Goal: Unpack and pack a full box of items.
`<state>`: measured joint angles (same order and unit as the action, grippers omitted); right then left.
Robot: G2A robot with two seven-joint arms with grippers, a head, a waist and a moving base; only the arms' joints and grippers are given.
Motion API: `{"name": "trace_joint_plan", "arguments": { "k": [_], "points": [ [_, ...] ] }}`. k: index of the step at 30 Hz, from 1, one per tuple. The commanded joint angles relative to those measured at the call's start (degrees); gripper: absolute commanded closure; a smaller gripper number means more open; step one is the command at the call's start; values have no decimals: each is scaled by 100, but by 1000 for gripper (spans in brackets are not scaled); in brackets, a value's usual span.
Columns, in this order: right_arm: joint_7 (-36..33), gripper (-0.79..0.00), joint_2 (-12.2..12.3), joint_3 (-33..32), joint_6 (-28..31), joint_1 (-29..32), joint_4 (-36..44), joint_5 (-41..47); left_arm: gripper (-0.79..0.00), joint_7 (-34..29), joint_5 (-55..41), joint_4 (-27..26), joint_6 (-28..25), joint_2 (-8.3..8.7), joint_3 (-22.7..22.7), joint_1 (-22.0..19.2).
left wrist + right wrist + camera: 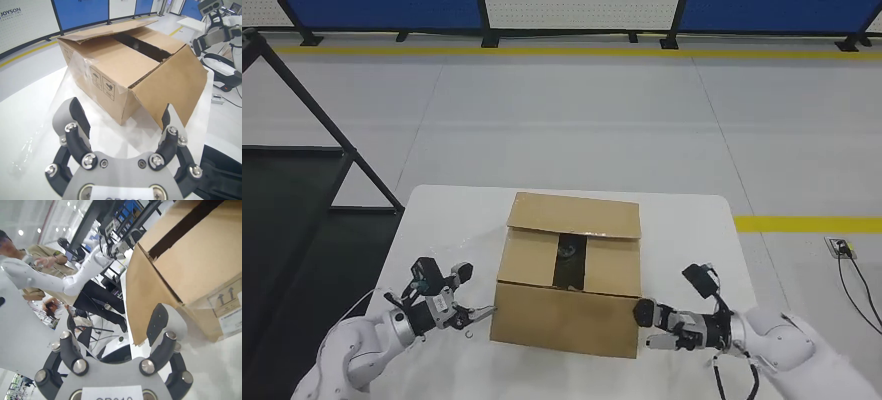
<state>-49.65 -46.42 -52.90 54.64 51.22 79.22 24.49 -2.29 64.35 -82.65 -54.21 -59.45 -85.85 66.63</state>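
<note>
A brown cardboard box (pixel 567 290) (pixel 117 62) (pixel 198 256) stands in the middle of the white table (pixel 442 220). Its top flaps are parted, leaving a dark gap (pixel 568 255) (pixel 140 47) with something grey inside. The far flap (pixel 577 213) is raised and the near flap (pixel 562 322) (pixel 170 85) (pixel 143 291) hangs down the front. My left gripper (pixel 474 312) (pixel 122 121) is open just off the box's near left corner, holding nothing. My right gripper (pixel 644 325) (pixel 113 313) is open at the near right corner, one pad (pixel 157 321) close to the hanging flap's edge.
Clear tape (pixel 81 62) peels off the box's side, and a glossy strip of film (pixel 26 145) lies on the table near my left gripper. A black metal frame (pixel 302 120) stands to the left of the table. A socket and cable (pixel 842 250) lie on the floor at the right.
</note>
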Motion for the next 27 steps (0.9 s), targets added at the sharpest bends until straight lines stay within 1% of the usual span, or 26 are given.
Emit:
{"name": "trace_joint_plan", "arguments": {
  "k": [1,2,8,12,15,18,20,25,27],
  "points": [
    [-201,-785,28,39,-201,-58,-18,822,-785,33,32,64,89,-11,88,-53],
    [-363,-785,43,40,-364,-86,-69,1035,-785,48,45,94,115,-15,127,-77],
    [-363,-785,43,40,-364,-86,-69,1035,-785,206,123,203,289,-25,234,-170],
    [-299,-785,39,33,-424,-71,-27,1014,-785,266,105,223,283,-19,257,-198],
    [131,-785,-7,-18,-889,-80,189,1090,-785,309,86,221,277,-15,271,-215],
    [333,-785,-70,-42,-1336,-205,304,1401,-785,361,64,234,279,-11,284,-223],
    [338,-785,-117,-45,-1543,-332,296,1575,-785,407,44,244,298,-9,285,-224],
    [267,-785,-260,96,-2663,-790,-4,1806,-785,494,8,259,340,-4,292,-208],
    [225,-785,-329,194,-2989,-986,-176,1738,-785,520,9,249,351,-3,304,-207]
  ]
}}
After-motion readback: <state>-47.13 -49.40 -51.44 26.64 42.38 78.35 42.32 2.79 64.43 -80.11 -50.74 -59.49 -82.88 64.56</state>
